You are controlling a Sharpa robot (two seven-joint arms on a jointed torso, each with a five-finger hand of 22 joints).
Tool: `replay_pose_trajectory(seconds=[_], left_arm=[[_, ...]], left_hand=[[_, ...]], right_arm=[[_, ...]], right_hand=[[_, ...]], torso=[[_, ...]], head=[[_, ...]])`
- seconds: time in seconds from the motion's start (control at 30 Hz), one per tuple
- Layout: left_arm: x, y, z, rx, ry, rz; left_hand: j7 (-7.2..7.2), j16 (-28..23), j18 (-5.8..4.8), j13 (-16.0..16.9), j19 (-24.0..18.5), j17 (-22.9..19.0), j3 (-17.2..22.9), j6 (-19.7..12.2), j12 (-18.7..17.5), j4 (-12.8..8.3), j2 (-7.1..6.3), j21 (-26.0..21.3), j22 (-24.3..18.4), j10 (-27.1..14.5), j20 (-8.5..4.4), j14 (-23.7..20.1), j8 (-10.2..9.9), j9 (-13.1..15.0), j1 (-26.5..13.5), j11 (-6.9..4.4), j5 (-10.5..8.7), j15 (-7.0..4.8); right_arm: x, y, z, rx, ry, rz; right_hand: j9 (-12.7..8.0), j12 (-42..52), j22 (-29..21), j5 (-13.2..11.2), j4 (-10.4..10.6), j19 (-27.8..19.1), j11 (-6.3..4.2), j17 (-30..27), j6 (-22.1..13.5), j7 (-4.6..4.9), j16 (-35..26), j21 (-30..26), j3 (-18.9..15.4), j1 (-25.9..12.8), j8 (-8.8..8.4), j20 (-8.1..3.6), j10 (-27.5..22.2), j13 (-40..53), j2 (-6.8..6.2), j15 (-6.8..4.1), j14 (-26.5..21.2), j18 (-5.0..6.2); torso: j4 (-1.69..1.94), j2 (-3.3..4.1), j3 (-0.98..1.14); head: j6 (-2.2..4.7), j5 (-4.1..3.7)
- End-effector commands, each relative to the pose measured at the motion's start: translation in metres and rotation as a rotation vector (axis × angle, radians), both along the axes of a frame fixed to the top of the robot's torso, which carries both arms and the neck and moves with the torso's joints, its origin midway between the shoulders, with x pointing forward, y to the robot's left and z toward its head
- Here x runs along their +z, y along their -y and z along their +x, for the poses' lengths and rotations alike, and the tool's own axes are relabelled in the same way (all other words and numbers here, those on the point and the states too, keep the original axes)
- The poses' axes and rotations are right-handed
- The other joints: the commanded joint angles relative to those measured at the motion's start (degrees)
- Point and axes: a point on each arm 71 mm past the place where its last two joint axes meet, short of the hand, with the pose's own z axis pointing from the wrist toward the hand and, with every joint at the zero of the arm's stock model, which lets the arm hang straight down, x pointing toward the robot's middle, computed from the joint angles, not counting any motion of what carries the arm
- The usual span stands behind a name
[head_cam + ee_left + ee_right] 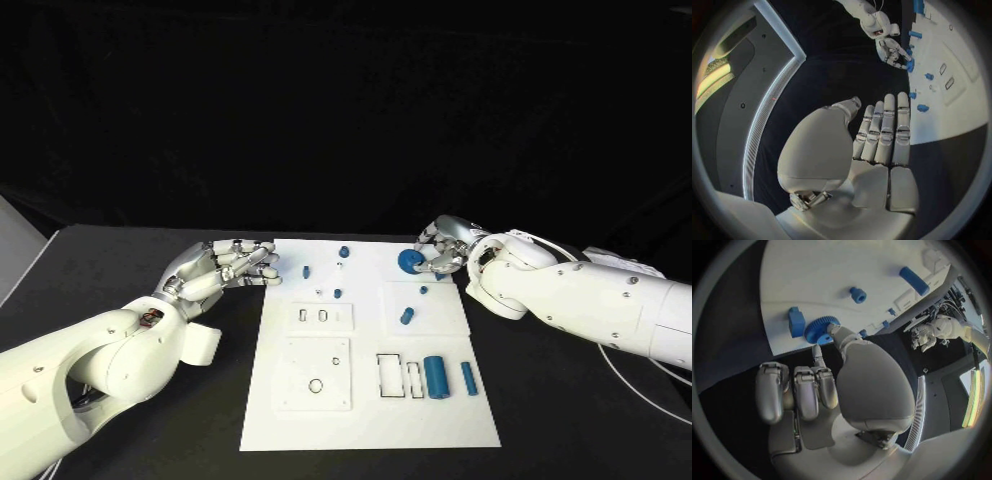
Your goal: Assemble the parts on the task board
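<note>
My silver many-fingered left hand (879, 135) looks like brushed metal with a soft sheen, and so does my right hand (811, 390). The flat white task board (368, 400) looks like smooth matt plastic. The round blue toothed gear (820, 329) looks like matt plastic.

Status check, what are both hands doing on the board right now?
Right hand touching blue gear at board's far edge. Left hand empty, fingers nearly straight, beside the board. Nothing in the way.
</note>
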Motion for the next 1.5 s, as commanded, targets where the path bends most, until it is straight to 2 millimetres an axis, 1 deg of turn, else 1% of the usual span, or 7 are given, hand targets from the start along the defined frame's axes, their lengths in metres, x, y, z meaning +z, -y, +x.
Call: replay_pose_trajectory(seconds=[0.03, 0.57, 0.8, 1.0, 1.27, 1.43, 1.5], left_arm=[[0.001, 0.002, -0.001, -0.024, 0.009, -0.005], [0.001, 0.003, -0.001, -0.025, 0.008, -0.004], [0.001, 0.003, -0.001, -0.027, 0.008, -0.004], [0.001, 0.003, -0.001, -0.027, 0.008, -0.004], [0.001, 0.002, -0.001, -0.025, 0.008, -0.004], [0.000, 0.001, 0.000, -0.023, 0.008, -0.003], [0.000, 0.001, 0.000, -0.022, 0.008, -0.003]], left_hand=[[0.29, 0.35, 0.61, -0.10, -0.29, 0.05, 0.37, -0.12, -0.21, 0.03, -0.31, 0.00, -0.05, -0.05, 0.03, -0.41, -0.33, 0.09, -0.22, 0.22, 0.18, -0.10], [0.31, 0.36, 0.62, -0.10, -0.36, 0.14, 0.47, -0.14, -0.29, -0.05, -0.30, 0.00, -0.06, -0.06, 0.05, -0.52, -0.37, 0.11, -0.22, 0.23, 0.18, -0.09], [0.31, 0.36, 0.62, -0.10, -0.36, 0.14, 0.47, -0.14, -0.29, -0.05, -0.30, 0.00, -0.06, -0.06, 0.05, -0.52, -0.37, 0.11, -0.22, 0.23, 0.18, -0.09], [0.31, 0.36, 0.62, -0.10, -0.36, 0.14, 0.47, -0.14, -0.29, -0.05, -0.30, 0.00, -0.06, -0.06, 0.05, -0.52, -0.37, 0.11, -0.22, 0.23, 0.18, -0.09], [0.31, 0.36, 0.62, -0.10, -0.36, 0.14, 0.47, -0.14, -0.29, -0.05, -0.30, 0.00, -0.06, -0.06, 0.05, -0.52, -0.37, 0.11, -0.22, 0.23, 0.18, -0.09], [0.31, 0.36, 0.62, -0.10, -0.36, 0.14, 0.47, -0.14, -0.29, -0.05, -0.30, 0.00, -0.06, -0.06, 0.05, -0.52, -0.37, 0.11, -0.22, 0.23, 0.18, -0.09], [0.31, 0.36, 0.62, -0.10, -0.36, 0.14, 0.47, -0.14, -0.29, -0.05, -0.30, 0.00, -0.06, -0.06, 0.05, -0.52, -0.37, 0.11, -0.22, 0.23, 0.18, -0.09]], right_arm=[[-0.001, 0.000, 0.001, -0.004, -0.017, -0.004], [-0.003, -0.008, 0.002, 0.015, -0.016, -0.006], [-0.001, -0.009, 0.002, 0.021, 0.016, -0.022], [0.003, -0.013, -0.001, 0.033, 0.073, -0.022], [0.011, -0.025, -0.013, 0.075, 0.149, -0.027], [0.015, -0.040, -0.024, 0.118, 0.178, -0.014], [0.016, -0.049, -0.027, 0.141, 0.189, -0.012]], right_hand=[[0.10, 0.19, 5.31, 0.45, 0.16, 3.29, 0.35, 14.67, 0.63, 0.01, 0.39, 0.24, -0.10, -0.04, 0.36, 0.36, 6.07, 15.07, 0.55, 0.38, 5.79, -0.90], [0.16, 0.19, 5.68, 0.54, 0.16, 3.35, 0.29, 14.88, 0.98, -0.06, 0.45, 0.51, 0.08, 0.25, 0.55, 0.34, 6.07, 15.07, 0.66, 0.35, 5.83, -0.97], [0.27, 0.19, 6.03, 0.94, 0.13, 3.35, -0.07, 14.95, 2.53, -0.46, 0.48, 0.76, 2.00, 1.30, 1.24, 0.13, 6.07, 15.07, 1.39, 0.04, 5.84, -1.01], [0.29, 0.19, 6.36, 2.06, 0.31, 3.39, -0.44, 15.05, 3.67, -0.87, 0.51, 1.00, 3.68, 1.17, 1.68, -0.14, 6.07, 15.07, 1.43, -0.30, 5.87, -1.06], [0.30, 0.19, 6.77, 2.25, 0.26, 3.50, -0.64, 15.07, 4.15, -1.08, 0.51, 1.30, 4.55, 1.11, 1.86, -0.31, 6.07, 15.07, 1.34, -0.48, 5.87, -1.14], [0.30, 0.19, 6.76, 2.19, 0.28, 3.49, -0.66, 15.07, 4.20, -1.10, 0.51, 1.29, 4.63, 1.00, 1.87, -0.34, 6.07, 15.07, 1.24, -0.51, 5.87, -1.14], [0.30, 0.19, 6.76, 2.19, 0.28, 3.49, -0.66, 15.07, 4.20, -1.10, 0.51, 1.29, 4.63, 1.00, 1.87, -0.34, 6.07, 15.07, 1.24, -0.51, 5.87, -1.14]], torso=[[0.04, 0.03, 0.00], [0.03, 0.06, -0.04], [0.05, 0.02, -0.04], [0.07, 0.00, -0.02], [0.02, 0.01, 0.00], [-0.06, -0.01, 0.03], [-0.03, 0.01, 0.02]], head=[[-0.02, -0.08], [-0.27, -0.07], [-0.25, -0.07], [-0.10, -0.05], [0.13, 0.17], [0.23, 0.25], [0.47, 0.32]])
